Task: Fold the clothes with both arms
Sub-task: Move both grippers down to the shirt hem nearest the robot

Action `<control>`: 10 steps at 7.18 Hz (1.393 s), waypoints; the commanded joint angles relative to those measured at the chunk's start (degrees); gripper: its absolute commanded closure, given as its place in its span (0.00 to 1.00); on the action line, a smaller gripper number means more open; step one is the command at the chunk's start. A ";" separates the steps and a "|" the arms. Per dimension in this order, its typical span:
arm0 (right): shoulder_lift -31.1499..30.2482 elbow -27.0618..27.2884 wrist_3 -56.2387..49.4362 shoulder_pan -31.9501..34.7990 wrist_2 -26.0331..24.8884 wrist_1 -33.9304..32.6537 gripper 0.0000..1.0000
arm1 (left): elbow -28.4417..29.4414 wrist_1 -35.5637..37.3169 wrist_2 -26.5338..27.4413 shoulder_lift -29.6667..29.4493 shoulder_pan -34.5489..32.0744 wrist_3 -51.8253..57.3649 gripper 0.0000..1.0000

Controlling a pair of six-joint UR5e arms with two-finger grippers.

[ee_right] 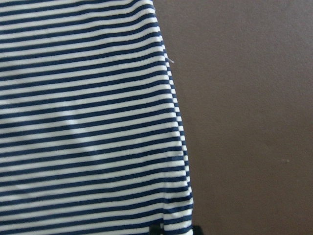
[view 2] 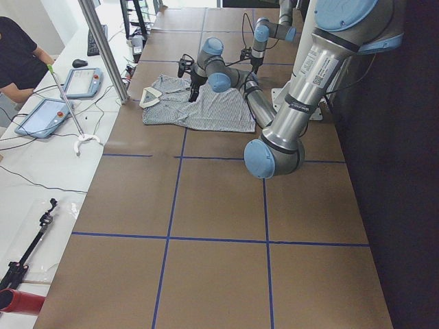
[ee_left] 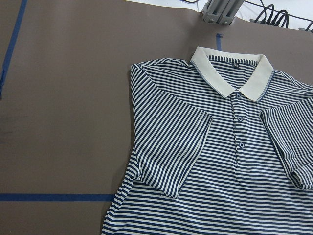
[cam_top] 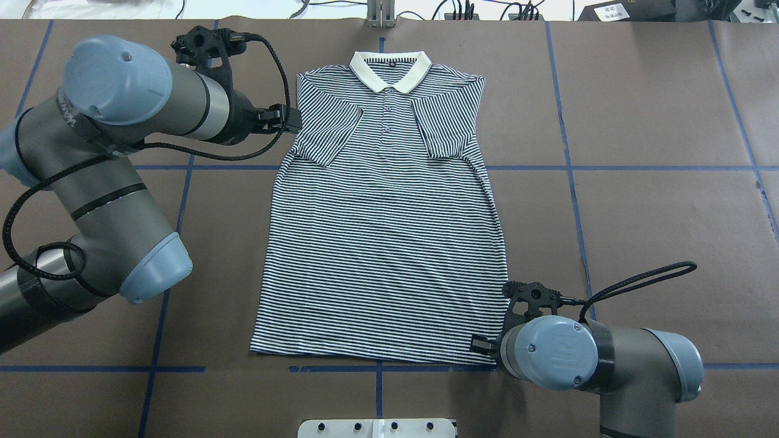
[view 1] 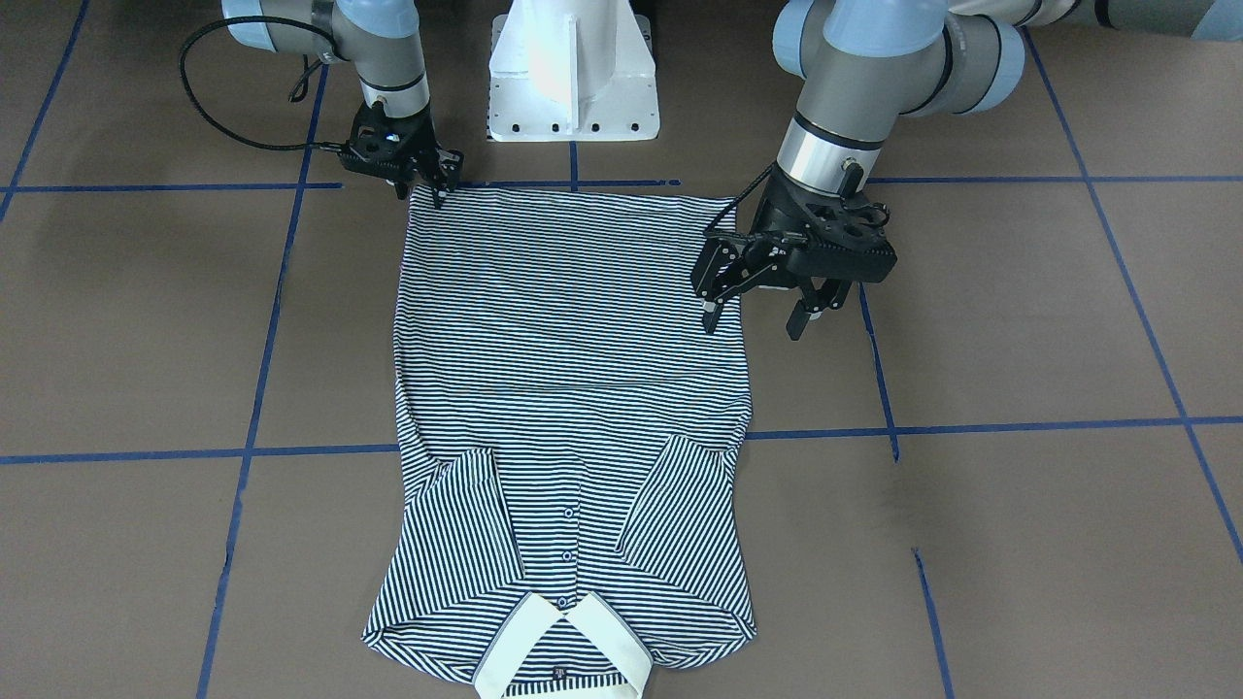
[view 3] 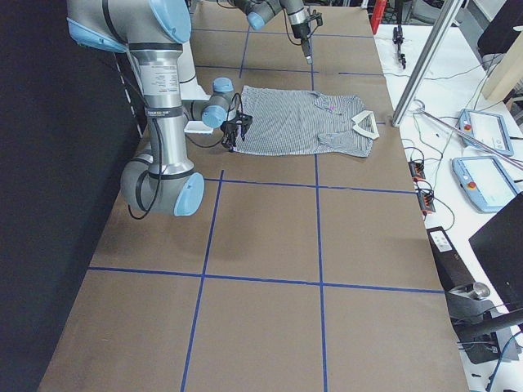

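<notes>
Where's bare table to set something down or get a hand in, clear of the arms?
Free: the brown blue-taped table to the robot's right of the navy-and-white striped polo shirt, at the collar end. Crowded: the shirt's left edge by the open black left gripper, and the hem corner at the black right gripper.

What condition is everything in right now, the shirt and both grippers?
polo shirt: flat, front up, both sleeves folded in, body not yet folded.
left gripper: open, raised near the shirt's side edge.
right gripper: closing, low at a hem corner.
</notes>
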 commanded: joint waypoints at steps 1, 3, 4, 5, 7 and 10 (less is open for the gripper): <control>0.09 0.84 -0.29 0.09 0.37 0.15 1.00 | 0.06 0.00 0.03 0.00 0.09 0.00 0.00; -0.09 2.51 -0.03 0.35 -0.24 0.15 1.00 | 0.06 0.00 0.03 0.00 0.09 0.00 0.00; 0.00 3.47 0.06 0.79 -0.33 0.15 1.00 | -0.20 0.00 0.03 0.44 0.09 -0.52 0.00; -0.18 4.35 -0.02 1.92 -0.42 0.15 1.00 | -1.16 0.17 -0.41 1.31 0.96 -4.44 0.00; -0.18 6.20 -0.11 3.85 -0.51 0.24 1.00 | -5.27 0.00 4.73 8.67 11.45 -21.19 0.00; 0.00 7.61 -2.04 5.01 -0.33 0.50 1.00 | -8.11 8.30 13.80 14.06 25.27 -37.05 0.00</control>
